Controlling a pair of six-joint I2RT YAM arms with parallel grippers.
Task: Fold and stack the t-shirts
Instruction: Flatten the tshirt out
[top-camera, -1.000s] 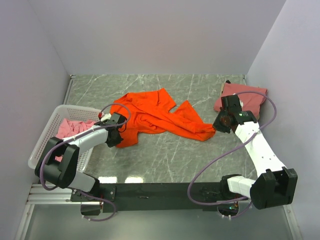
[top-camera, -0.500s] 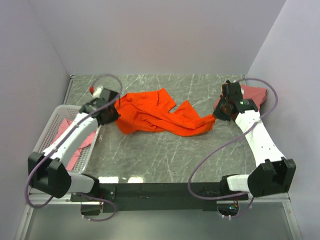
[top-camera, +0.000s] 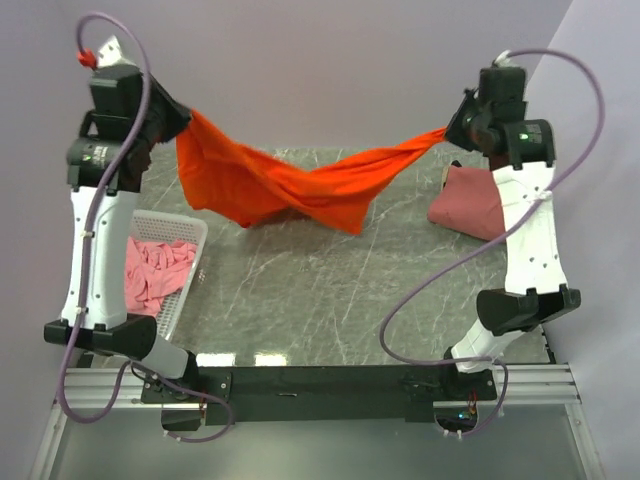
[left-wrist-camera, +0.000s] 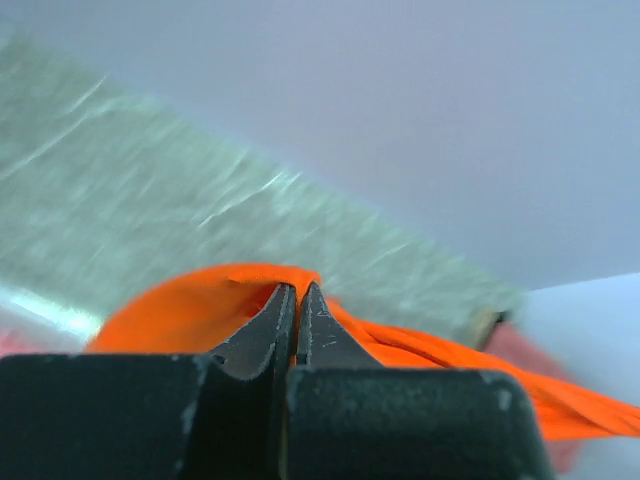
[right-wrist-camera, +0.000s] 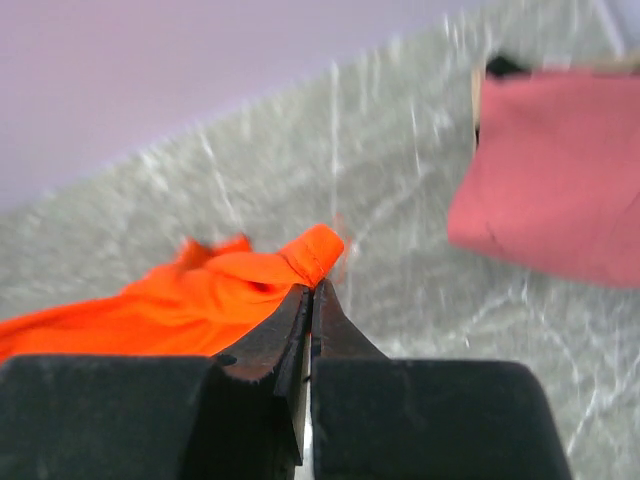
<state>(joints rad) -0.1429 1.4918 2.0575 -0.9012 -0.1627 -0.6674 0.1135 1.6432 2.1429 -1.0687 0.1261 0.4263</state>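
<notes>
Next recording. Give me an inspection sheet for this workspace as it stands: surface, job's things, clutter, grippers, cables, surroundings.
Surface: grey marbled tabletop, bare in the middle.
Job's things: orange t-shirt hangs stretched in the air between the two arms. The salmon-pink t-shirt lies folded at the back right. The lighter pink t-shirt sits crumpled in the white basket at the left.
Clutter: nothing seen.
Grippers: left gripper shut on one end of the orange t-shirt, right gripper shut on the other; both raised high.
Cables: purple cables loop off each arm, clear of the cloth.
Surroundings: plain pale walls on three sides.
</notes>
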